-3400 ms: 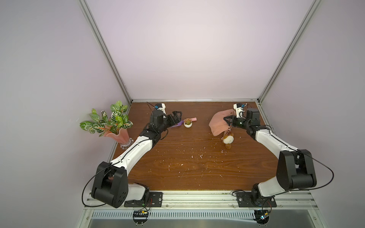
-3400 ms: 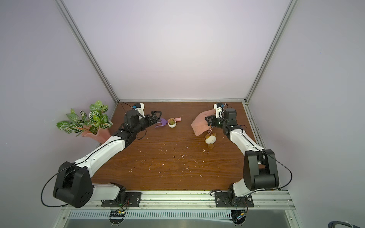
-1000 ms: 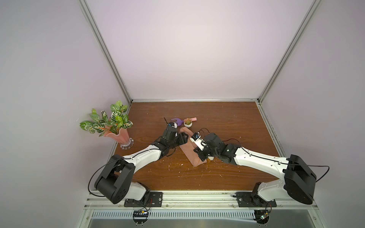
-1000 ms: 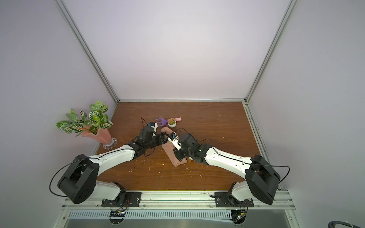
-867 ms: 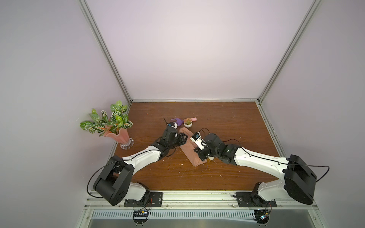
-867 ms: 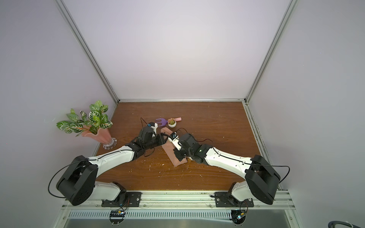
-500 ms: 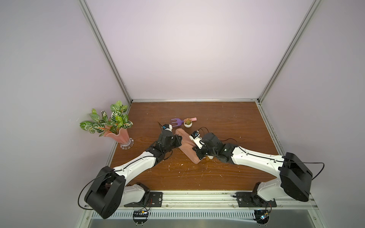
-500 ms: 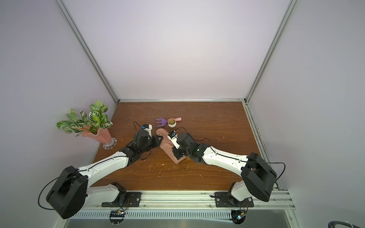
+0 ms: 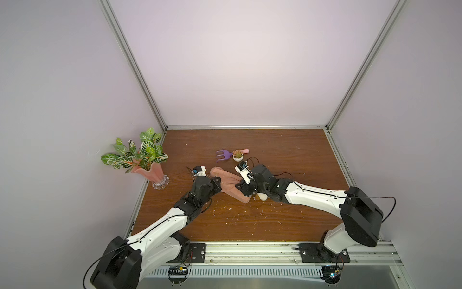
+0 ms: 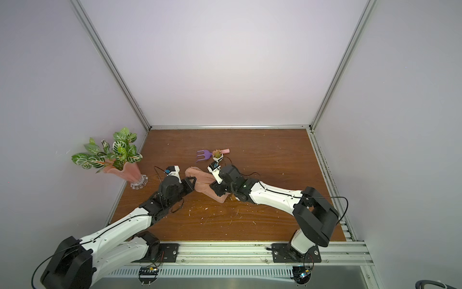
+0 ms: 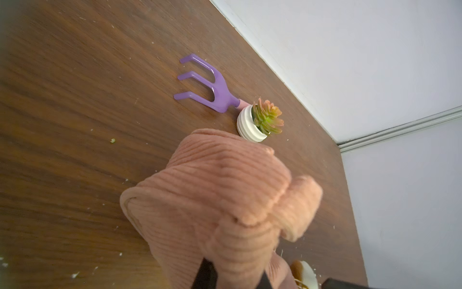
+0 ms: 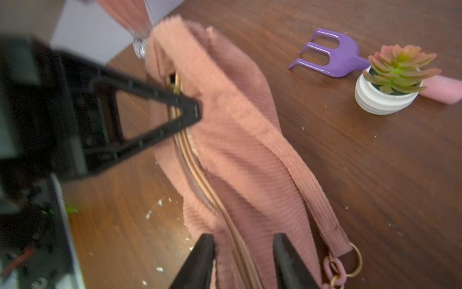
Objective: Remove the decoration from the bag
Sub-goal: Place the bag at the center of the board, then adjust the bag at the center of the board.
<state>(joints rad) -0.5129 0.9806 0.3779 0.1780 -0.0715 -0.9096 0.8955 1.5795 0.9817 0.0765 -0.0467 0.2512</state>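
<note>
Far left in a top view: flared pink vase with green-and-white leaves (image 9: 150, 172), not in play.
Left gripper (image 9: 218, 181), left of centre, is clamped on a fold of the salmon-pink ribbed soft fabric bag (image 9: 228, 185), right beside its gold zipper (image 12: 197, 180). That end is bunched up.
The bag runs diagonally mid-frame between both grippers.
Above it, apart from it: purple plastic three-tine rake (image 9: 223, 155) and a small succulent in a white ribbed pot (image 9: 238, 155).
Right gripper (image 12: 243, 262): jaws apart, straddling the zipper edge, holding nothing.
The small cream-and-brown plush decoration (image 9: 262, 197) lies on the table just right of the bag's lower end, tucked under the right wrist and mostly hidden.
Lower right of the right wrist view: gold ring (image 12: 355, 257) and pink chain link (image 12: 336, 269) on the bag's strap tab. Probably the attachment, but its link to the plush is out of view.

Handling, my read: the plush is light, squashy and not fragile. The bag is limp and will drag if tugged. Pinch the plush body, or its hanger close to the ring, with the bag pinned. A thin hanger may slip off the pads.
</note>
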